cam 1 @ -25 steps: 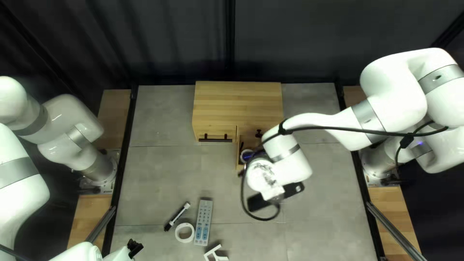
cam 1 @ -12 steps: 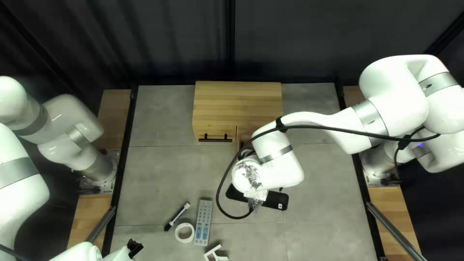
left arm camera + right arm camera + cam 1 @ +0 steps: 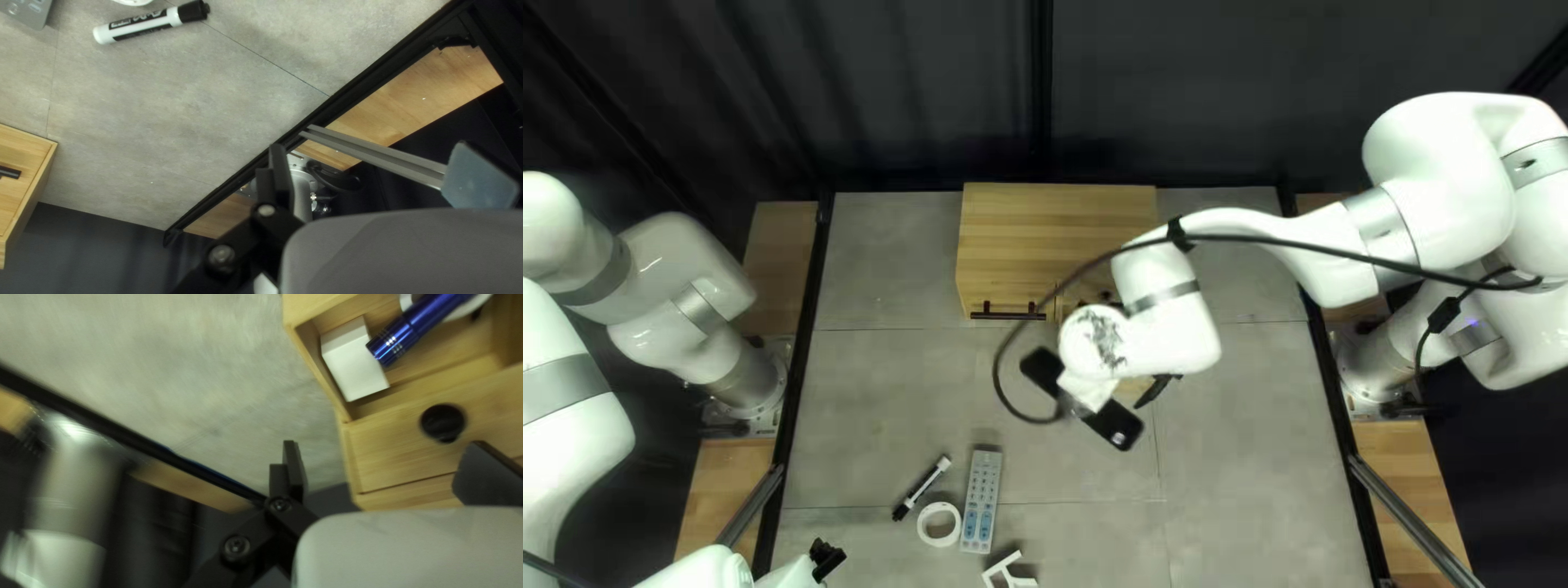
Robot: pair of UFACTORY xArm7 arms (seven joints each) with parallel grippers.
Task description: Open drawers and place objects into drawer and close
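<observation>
One open drawer (image 3: 321, 378) in one wooden cabinet (image 3: 1056, 229), holding one blue flashlight (image 3: 406, 335), one white box (image 3: 354, 365); right gripper (image 3: 1154, 390), left gripper (image 3: 826, 559), both spread wide! Grey tabletop (image 3: 882, 392): one marker (image 3: 923, 486), one tape roll (image 3: 923, 534), one remote (image 3: 981, 501). Dark curtain (image 3: 926, 87) behind. The right arm (image 3: 1165, 332) mostly hides that drawer from above.

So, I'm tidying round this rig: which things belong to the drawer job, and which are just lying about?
For the job:
- cabinet, open drawer
- blue flashlight, white box, both inside
- probably marker, tape roll, remote

Just about, apparently:
- grey side rail
- dark curtain
</observation>
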